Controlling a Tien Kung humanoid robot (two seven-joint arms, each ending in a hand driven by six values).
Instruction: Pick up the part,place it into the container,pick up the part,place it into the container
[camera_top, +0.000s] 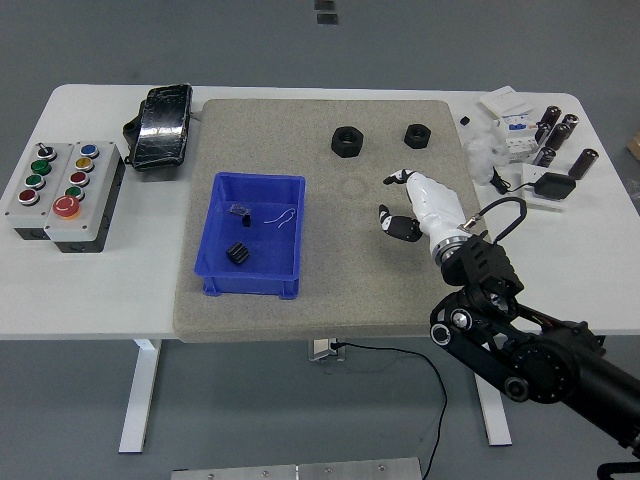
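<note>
While our right hand (412, 205) hovers with fingers loosely curled and holding nothing near the mat's (340, 290) right edge, one black gear (237, 253) sits inside the blue bin (290, 200) toward the mat's left edge.

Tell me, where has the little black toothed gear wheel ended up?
In the head view, the small black gear lies inside the blue plastic bin, toward its near left corner, on the left part of the grey felt mat.
</note>
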